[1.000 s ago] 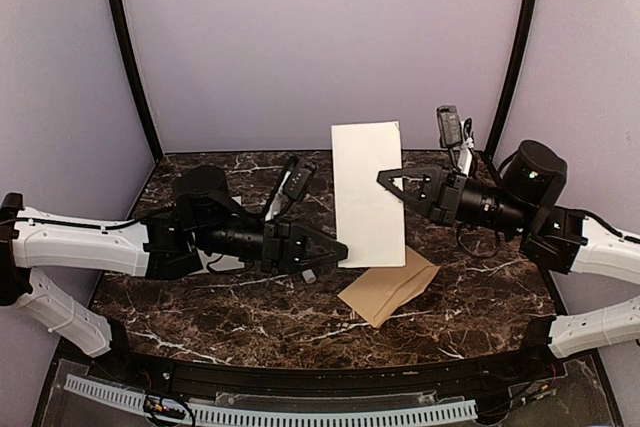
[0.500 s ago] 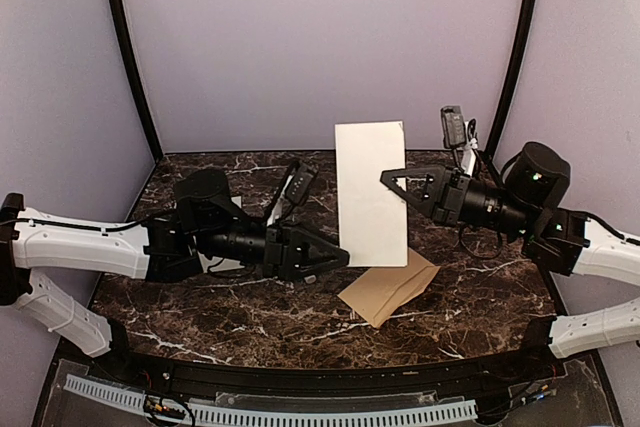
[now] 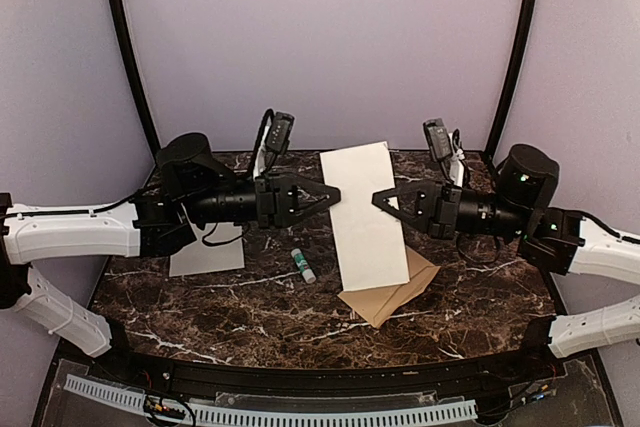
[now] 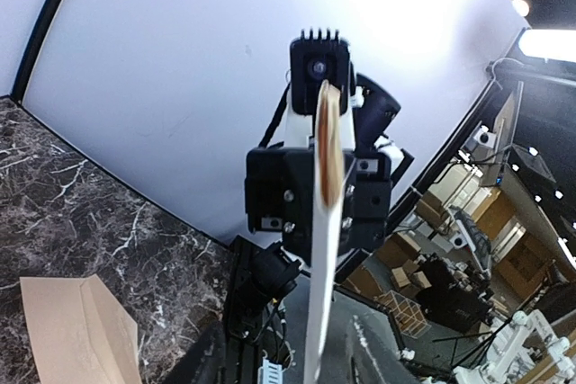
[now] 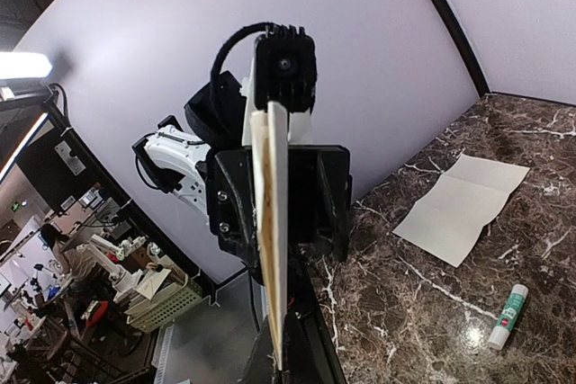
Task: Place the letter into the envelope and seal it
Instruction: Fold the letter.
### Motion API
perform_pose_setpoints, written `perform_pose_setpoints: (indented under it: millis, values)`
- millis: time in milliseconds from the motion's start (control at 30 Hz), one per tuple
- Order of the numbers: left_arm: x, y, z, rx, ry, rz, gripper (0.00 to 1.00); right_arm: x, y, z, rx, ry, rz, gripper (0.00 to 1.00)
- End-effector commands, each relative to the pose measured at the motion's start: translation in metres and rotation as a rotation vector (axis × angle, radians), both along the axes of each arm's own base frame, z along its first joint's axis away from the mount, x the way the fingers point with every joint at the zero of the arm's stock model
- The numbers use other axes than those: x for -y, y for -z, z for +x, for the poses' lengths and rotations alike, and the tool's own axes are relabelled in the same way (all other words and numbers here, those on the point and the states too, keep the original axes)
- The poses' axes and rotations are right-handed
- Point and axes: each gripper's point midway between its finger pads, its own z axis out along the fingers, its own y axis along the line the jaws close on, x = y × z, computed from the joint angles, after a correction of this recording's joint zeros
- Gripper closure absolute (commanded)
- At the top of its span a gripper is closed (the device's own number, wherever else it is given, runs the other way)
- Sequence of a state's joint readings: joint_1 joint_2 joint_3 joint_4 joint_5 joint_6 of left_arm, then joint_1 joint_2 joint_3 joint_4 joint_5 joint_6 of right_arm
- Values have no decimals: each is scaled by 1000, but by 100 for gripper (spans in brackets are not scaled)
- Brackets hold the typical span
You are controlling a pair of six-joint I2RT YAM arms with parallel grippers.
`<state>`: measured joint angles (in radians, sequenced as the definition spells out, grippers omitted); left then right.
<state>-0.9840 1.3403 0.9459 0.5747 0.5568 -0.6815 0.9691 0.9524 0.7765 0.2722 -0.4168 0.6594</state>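
A tall flat white sheet (image 3: 365, 222) stands on edge in the air between my two grippers, its lower end over the tan envelope (image 3: 395, 295) that lies on the table. My left gripper (image 3: 333, 191) is closing on the sheet's left edge and my right gripper (image 3: 380, 197) pinches its right edge. Both wrist views show the sheet edge-on, left (image 4: 322, 249) and right (image 5: 274, 249), with a tan tint along the edge. The letter (image 3: 207, 253), creased white paper, lies flat on the table under my left arm and also shows in the right wrist view (image 5: 461, 209).
A small white glue stick with a green label (image 3: 303, 265) lies on the marble table (image 3: 250, 317) between the letter and the envelope; it also shows in the right wrist view (image 5: 507, 316). Purple walls close the back and sides.
My left gripper has risen from the sheet's lower left corner to its upper left edge, uncovering the glue stick and the letter. The sheet has shifted slightly left and lower.
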Motion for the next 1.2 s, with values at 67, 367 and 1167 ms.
perform_pose_setpoints:
  millis: [67, 367, 1167]
  values:
    - [-10, -43, 1, 79, 5, -87, 81, -6, 15, -8, -15, -53, -38, 100]
    - [-17, -42, 5, 72, -7, -89, 86, -6, 20, -8, -22, -52, -51, 100]
    - [-21, -13, 21, 31, -85, 7, 43, 9, 31, 22, -83, 150, -95, 100]
